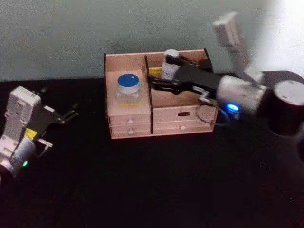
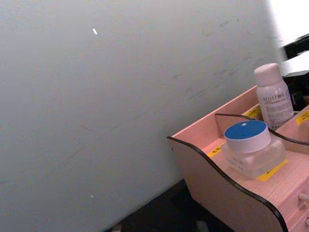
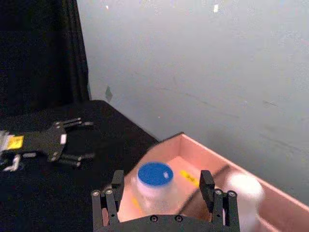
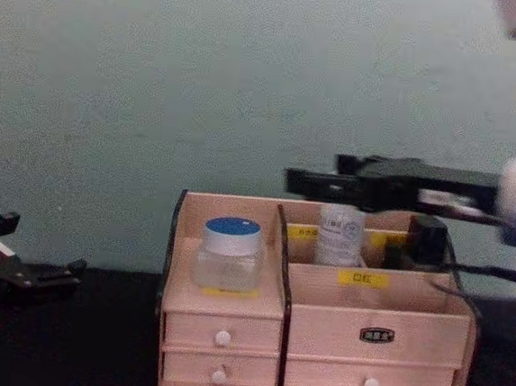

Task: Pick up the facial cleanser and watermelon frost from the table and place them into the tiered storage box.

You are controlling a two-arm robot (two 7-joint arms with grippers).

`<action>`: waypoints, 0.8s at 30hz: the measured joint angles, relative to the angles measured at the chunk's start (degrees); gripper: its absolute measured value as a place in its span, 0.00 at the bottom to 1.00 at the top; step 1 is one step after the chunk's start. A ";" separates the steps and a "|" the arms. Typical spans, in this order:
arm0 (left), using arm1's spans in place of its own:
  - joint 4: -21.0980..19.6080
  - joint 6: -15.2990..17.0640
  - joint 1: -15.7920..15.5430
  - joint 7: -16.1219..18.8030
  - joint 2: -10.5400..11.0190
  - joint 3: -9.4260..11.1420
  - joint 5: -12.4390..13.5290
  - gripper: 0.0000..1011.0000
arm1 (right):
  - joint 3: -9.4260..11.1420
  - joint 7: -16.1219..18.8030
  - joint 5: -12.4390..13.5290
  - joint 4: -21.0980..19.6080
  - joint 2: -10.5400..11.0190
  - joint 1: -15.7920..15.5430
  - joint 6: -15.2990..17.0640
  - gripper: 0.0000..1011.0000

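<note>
Jaws of the right gripper (image 1: 159, 80) stand apart, holding nothing, reaching over the rear right compartment of the tiered storage box (image 1: 156, 118) at the level of a white bottle's cap. That white bottle (image 4: 339, 233) stands upright in the rear right compartment, between the spread jaws in the head view. A clear jar with a blue lid (image 1: 128, 88) sits upright on the left tier above the small drawers. Out at the left edge of the black counter (image 1: 142, 180), the left gripper (image 1: 66, 115) rests idle, jaws apart and empty.
</note>
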 joint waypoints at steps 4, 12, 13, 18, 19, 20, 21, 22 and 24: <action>0.00 0.00 0.00 0.00 0.00 0.00 0.00 0.99 | 3.37 -1.07 2.99 -8.55 6.55 -7.17 1.09 0.99; 0.00 0.00 0.00 0.00 0.00 0.00 0.00 0.99 | 9.57 -8.39 5.22 -18.76 14.43 -18.96 1.68 0.99; 0.00 0.00 0.00 0.00 0.00 0.00 0.00 0.99 | 10.26 -9.76 5.04 -19.61 14.84 -20.15 1.50 0.99; 0.00 0.00 0.00 0.00 0.00 0.00 0.00 0.99 | 14.52 -21.44 -0.06 -23.94 14.85 -27.56 -0.05 0.99; 0.01 0.00 0.00 0.00 0.00 0.00 0.00 0.99 | 15.14 -24.91 -1.99 -24.17 14.09 -28.80 -0.25 0.99; 0.00 0.00 0.00 0.00 0.00 0.00 0.00 0.99 | 15.14 -24.91 -1.99 -24.17 14.09 -28.80 -0.25 0.99; 0.00 0.00 0.00 0.00 0.00 0.00 0.00 0.99 | 15.61 -28.82 -4.32 -23.99 12.89 -29.80 -0.59 0.99; 0.00 0.00 0.00 0.00 0.00 0.00 0.00 0.99 | 15.70 -30.51 -5.59 -23.69 12.27 -30.12 -0.86 0.99; 0.01 0.00 0.00 0.00 0.00 0.00 0.00 0.99 | 15.71 -35.57 -8.84 -22.11 10.24 -30.51 -1.44 0.99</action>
